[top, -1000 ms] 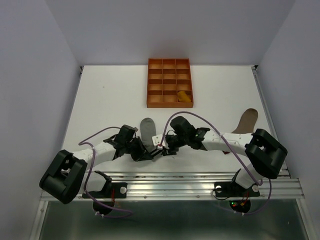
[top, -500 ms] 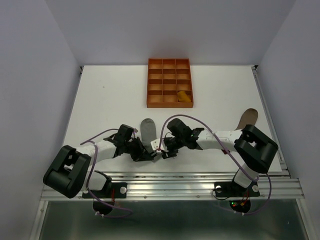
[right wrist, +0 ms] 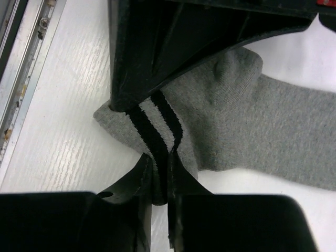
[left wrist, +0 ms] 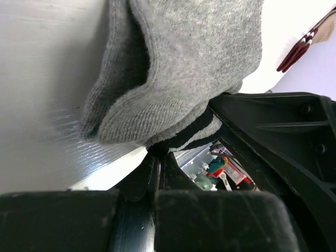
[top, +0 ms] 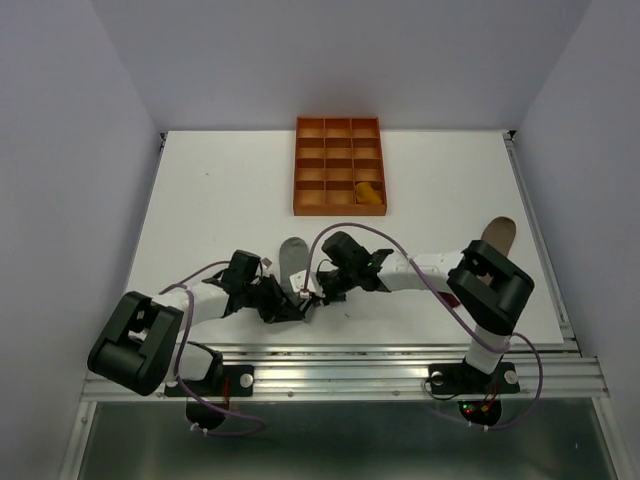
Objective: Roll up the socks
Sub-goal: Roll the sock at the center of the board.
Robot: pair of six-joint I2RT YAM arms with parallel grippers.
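Grey sock (right wrist: 236, 115): right wrist shows right tool (right wrist: 159, 181) pinching.

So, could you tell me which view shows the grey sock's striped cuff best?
The right wrist view: the striped cuff fills the centre, pinched by the right gripper. The left wrist view shows only a dark band; the top view shows the toe end.

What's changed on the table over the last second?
The right gripper swung left toward the left gripper and closed on the striped cuff of the grey sock. The left gripper stayed clamped on that sock; the orange tray, yellow sock and brown sock didn't move.
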